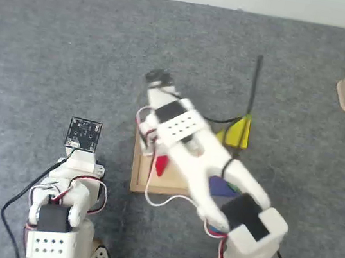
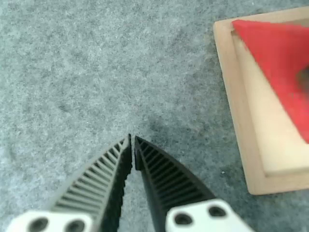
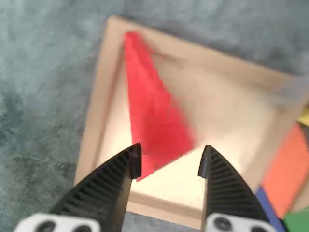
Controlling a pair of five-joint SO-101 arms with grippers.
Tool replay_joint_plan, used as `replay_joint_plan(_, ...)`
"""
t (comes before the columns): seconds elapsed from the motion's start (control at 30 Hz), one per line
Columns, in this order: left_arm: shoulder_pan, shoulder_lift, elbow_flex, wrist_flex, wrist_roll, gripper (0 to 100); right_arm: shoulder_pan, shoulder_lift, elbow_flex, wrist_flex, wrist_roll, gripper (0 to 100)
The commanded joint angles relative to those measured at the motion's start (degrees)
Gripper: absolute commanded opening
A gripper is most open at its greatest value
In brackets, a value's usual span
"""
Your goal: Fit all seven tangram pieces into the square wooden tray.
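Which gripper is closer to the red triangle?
Right. The right gripper hangs open directly above the red triangle; the left gripper is shut over the carpet, beside the tray.

I had soft, even light on all three cameras, bright enough throughout. Just ahead of the left gripper (image 2: 132,141), its tips together, a faint dark shadow lay on the grey mat (image 2: 72,72). Beyond the parted fingers of the right gripper (image 3: 169,159) the floor of the tray (image 3: 95,111) was washed pale. Under the arms (image 1: 206,166) the mat carried only weak shadows.
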Motion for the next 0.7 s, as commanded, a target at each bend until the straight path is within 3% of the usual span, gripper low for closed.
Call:
replay_joint_plan(0.0,0.09,-1.14,-0.4,0.44,-0.26,1,3.3,-5.67,-2.37,1.1,3.43,19.7)
replay_joint_plan(0.17,0.09,-1.14,-0.4,0.44,-0.26,1,5.32,-7.52,-1.85,0.92,10.02,18.9)
replay_joint_plan(0.3,0.09,-1.14,-0.4,0.44,-0.26,1,9.71,-10.33,0.26,-3.82,15.65,0.0)
replay_joint_plan(0.33,0.09,-1.14,-0.4,0.44,-0.26,1,10.51,-11.12,2.29,-5.67,17.05,1.7)
replay_joint_plan(0.67,0.09,-1.14,-0.4,0.44,-0.26,1,10.51,-26.24,34.37,-39.25,25.58,0.6)
